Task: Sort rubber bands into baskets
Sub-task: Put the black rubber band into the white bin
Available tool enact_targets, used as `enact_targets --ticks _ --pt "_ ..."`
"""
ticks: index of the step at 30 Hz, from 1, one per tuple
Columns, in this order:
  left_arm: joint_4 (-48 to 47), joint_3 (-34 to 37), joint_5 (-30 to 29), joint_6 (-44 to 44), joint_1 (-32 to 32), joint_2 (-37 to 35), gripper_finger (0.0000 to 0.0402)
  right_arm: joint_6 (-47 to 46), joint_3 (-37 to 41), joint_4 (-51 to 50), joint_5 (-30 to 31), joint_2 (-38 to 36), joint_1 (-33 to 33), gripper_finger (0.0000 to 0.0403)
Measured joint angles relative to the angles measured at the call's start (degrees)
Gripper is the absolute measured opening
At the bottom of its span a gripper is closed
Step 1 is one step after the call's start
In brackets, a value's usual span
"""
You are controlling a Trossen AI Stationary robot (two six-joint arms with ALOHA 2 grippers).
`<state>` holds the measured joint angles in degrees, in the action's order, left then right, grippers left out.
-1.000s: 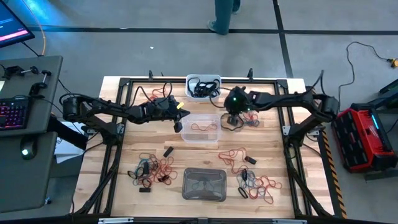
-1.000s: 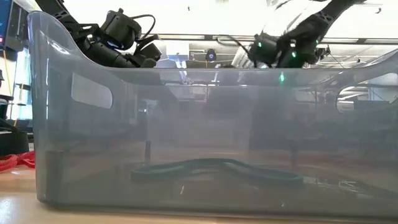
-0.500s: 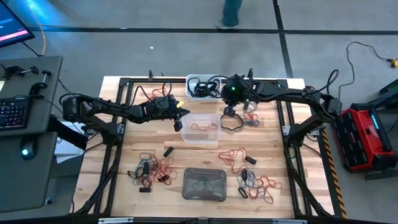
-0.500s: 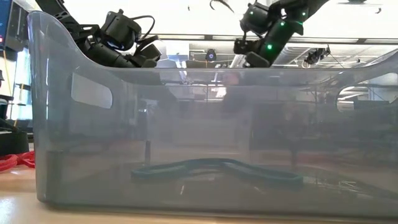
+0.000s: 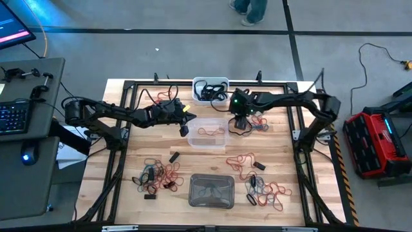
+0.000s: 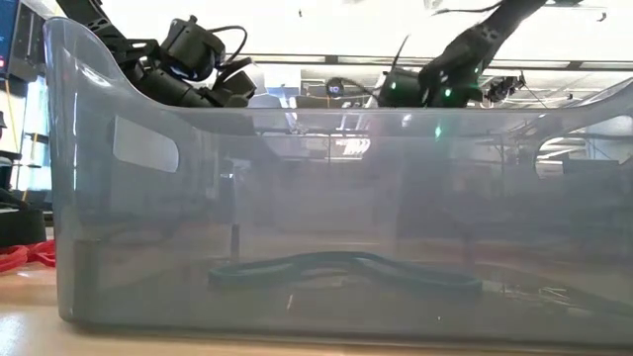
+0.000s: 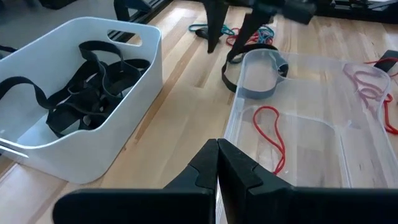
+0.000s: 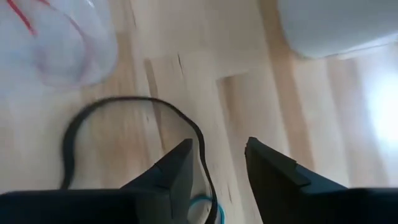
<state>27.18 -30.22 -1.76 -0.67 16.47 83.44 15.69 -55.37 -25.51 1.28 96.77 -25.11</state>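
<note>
The right hand (image 8: 214,162) has swung nearer the white basket (image 5: 210,88), fingers now spread over a black band (image 8: 134,134). Drop lower, pinch it gently. Left hand (image 7: 217,168) pressed together.

High: straight down over whole table (image 5: 129,154). Low: table-level, pressed against grey basket (image 6: 297,198). Left wrist: close, facing white basket (image 7: 74,93) at 10 o'clock, clear basket (image 7: 311,124); both shared with high.

A robotics lab: framed wooden table (image 5: 161,161) on taped concrete floor, computer desk (image 5: 26,129) with keyboard (image 5: 13,117) beside it.
</note>
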Motion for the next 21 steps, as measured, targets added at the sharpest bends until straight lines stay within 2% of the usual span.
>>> enact_targets --ticks 9,11,16,21 --pt "-0.5 0.0 0.0 0.0 0.0 0.0 0.0 1.1 -0.3 0.7 -0.9 5.4 -0.8 0.0129" --pt "-0.5 0.0 0.0 0.0 0.0 0.0 0.0 1.2 -0.3 0.6 -0.9 5.3 -0.7 0.0107" --pt "-0.4 0.0 0.0 0.0 0.0 0.0 0.0 1.3 -0.3 0.2 -0.7 3.4 -0.8 0.0014" --pt "-0.5 0.0 0.0 0.0 0.0 0.0 0.0 -0.2 -3.5 -2.5 -0.7 0.7 -0.5 0.0012"
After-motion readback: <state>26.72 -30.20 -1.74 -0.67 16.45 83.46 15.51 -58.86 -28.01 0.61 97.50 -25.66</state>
